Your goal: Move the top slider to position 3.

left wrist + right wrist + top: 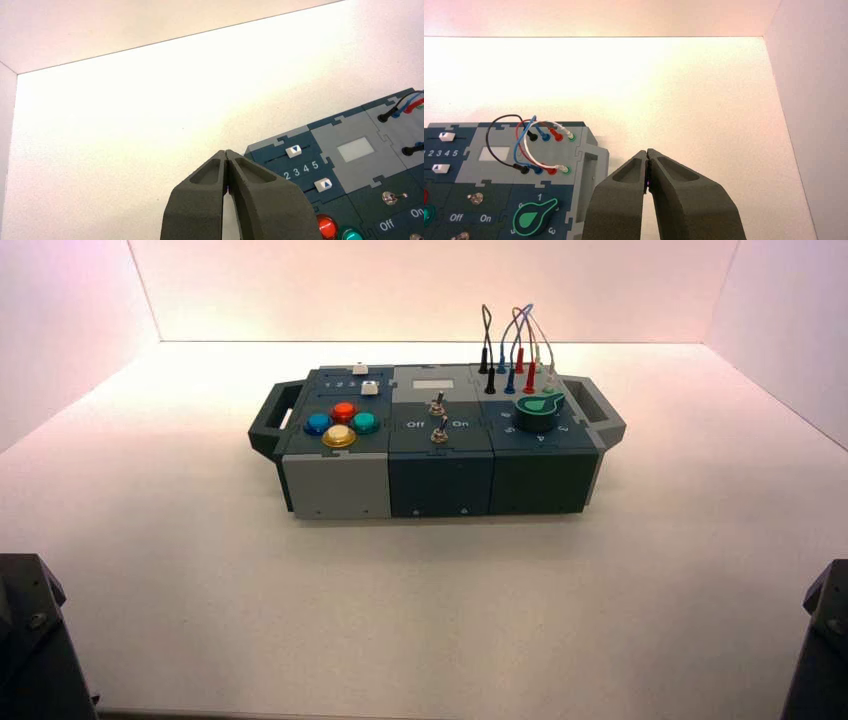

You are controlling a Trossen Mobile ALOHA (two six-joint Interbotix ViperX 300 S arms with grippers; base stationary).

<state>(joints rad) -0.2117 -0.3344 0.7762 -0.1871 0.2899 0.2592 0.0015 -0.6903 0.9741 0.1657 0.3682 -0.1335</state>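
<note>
- The box [437, 445] stands in the middle of the white counter [420, 590], its long side facing the robot, a handle at each end.
- The top slider [293, 149] is a small white knob bearing a dark triangle, in the track along the far edge of the box's left section; in the left wrist view it sits roughly above the gap between the printed 3 [296, 172] and 4, though the slant of that view makes the exact match hard to judge.
- The numeral row reads 2 3 4 5 there, its start hidden behind the pincer.
- A second white slider [323, 184] lies on the near side of the numerals, toward the 5 end.
- The left pincer [226, 156] hangs over bare counter, apart from the box's left end, its tips pressed together and holding nothing.
- The right pincer [647, 154] hangs off the box's right end, beyond the handle [591, 165], tips likewise pressed together and empty.
- Red, blue, green and yellow round buttons [342, 422] sit nearer the robot than the sliders.
</note>
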